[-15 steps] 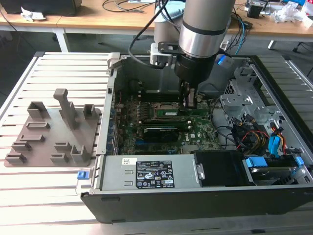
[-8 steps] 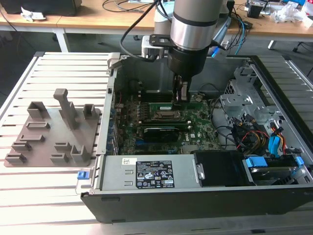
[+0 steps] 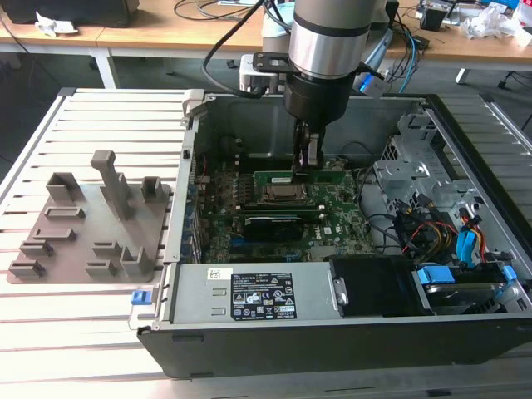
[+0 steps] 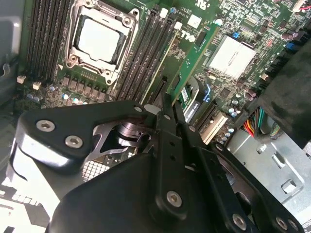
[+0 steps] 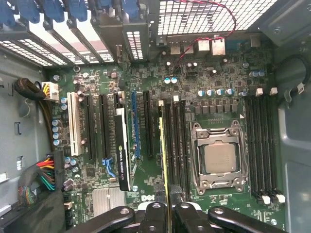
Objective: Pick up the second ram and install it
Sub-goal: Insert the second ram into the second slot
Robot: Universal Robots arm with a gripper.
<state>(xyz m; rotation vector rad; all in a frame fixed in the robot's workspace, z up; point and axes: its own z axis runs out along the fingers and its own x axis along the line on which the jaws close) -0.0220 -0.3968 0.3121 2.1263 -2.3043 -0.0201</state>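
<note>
Second ram [image 5: 164, 155] is pinched on edge in my pincer [image 5: 167, 213], fingers closed on it, directly beneath me along the memory slots [image 5: 178, 145]; insertion step, I judge, calling for a square, even downward press

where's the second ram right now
In the exterior view the ram is held on edge by the end effector, low over the motherboard and alongside the CPU socket.

Exterior view overlooks case [image 3: 332, 349]; both wrist views share motherboard [image 4: 243, 29] [image 5: 204, 73] closely.
</note>
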